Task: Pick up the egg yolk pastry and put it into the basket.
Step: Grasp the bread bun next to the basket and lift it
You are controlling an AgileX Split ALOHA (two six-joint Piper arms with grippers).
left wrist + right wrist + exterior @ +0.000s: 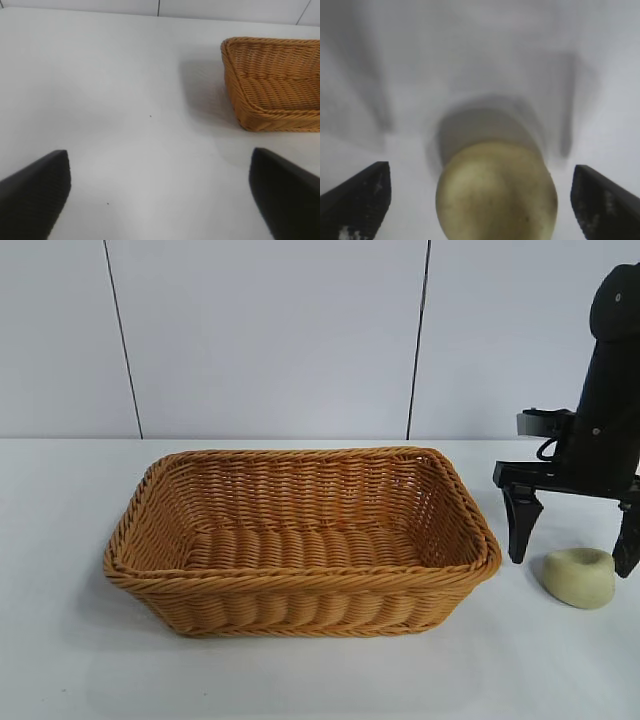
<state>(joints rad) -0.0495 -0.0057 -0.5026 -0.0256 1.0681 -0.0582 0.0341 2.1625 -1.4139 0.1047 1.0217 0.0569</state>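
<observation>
The egg yolk pastry [580, 577] is a pale cream-yellow lump on the white table, right of the basket [300, 540]. My right gripper [572, 558] hangs open just above and behind it, one finger on each side, not touching. In the right wrist view the pastry [496, 192] sits between the two open fingertips [360, 197]. The orange-brown wicker basket is empty. My left gripper [160, 192] is open over bare table, with a corner of the basket [272, 82] farther off; this arm does not show in the exterior view.
A white table [60, 540] carries everything, with a pale panelled wall behind. The basket's right rim lies close to my right gripper's left finger [520, 525].
</observation>
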